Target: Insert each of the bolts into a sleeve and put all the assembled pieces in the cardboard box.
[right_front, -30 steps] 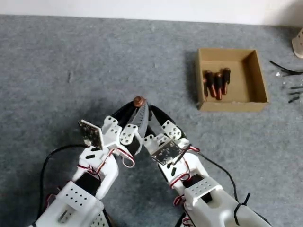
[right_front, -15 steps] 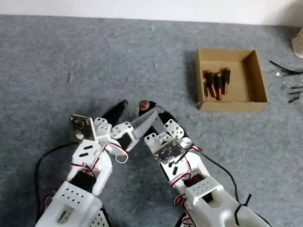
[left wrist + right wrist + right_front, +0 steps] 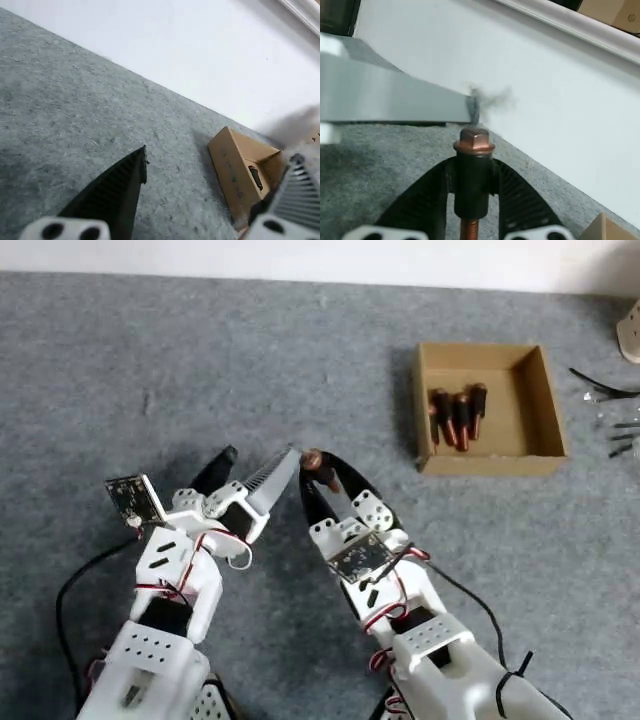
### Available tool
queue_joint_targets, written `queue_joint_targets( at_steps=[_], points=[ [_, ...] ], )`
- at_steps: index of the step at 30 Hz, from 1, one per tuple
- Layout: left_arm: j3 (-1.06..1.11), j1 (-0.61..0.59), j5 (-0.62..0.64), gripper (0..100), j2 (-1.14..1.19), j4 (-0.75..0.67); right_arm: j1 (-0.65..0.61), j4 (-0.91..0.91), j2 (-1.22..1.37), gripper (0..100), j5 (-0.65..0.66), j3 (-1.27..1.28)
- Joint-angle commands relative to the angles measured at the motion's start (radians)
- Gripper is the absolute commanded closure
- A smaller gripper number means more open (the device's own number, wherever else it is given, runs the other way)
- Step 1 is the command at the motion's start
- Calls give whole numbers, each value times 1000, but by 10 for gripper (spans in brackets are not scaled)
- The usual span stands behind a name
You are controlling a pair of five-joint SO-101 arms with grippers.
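Right gripper (image 3: 320, 472): fingers clamped on black cylindrical sleeve (image 3: 470, 177), copper-coloured hex-head bolt (image 3: 474, 139) seated in it, head protruding past fingertips. Right arm stretched toward 11 o'clock over grey felt table (image 3: 120, 370). Left gripper (image 3: 250, 466) at its 9 o'clock, fingers spread, empty, forearm angled toward 1 o'clock. Open brown cardboard box (image 3: 490, 463) at 2 o'clock, assembled pieces (image 3: 455, 418) inside.
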Motion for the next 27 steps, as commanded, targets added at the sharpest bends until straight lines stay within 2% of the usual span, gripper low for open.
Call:
queue_joint_targets(
  at_steps=[1,6,8,10,14,17,20,23,27],
  points=[
    [-41,-13,9,611,-7,2,16,-30,-21,993,-5,99],
    [-41,-18,-6,611,1,8,24,-30,-19,993,-5,99],
    [-41,-12,-58,642,1,17,44,-30,-18,993,-5,99],
    [-50,-10,-89,728,-2,54,61,-30,-18,993,-6,99],
    [-71,-10,-140,989,-7,83,79,-27,-18,993,-6,99],
    [-68,-10,-176,959,-7,83,90,4,-18,993,-6,96],
    [-67,-12,-178,998,-7,83,96,36,-18,993,-6,94],
    [-65,-15,-184,994,-7,86,120,74,-18,993,-8,94],
    [-73,-5,-322,994,-4,129,174,151,-18,993,-9,93]
  ],
)
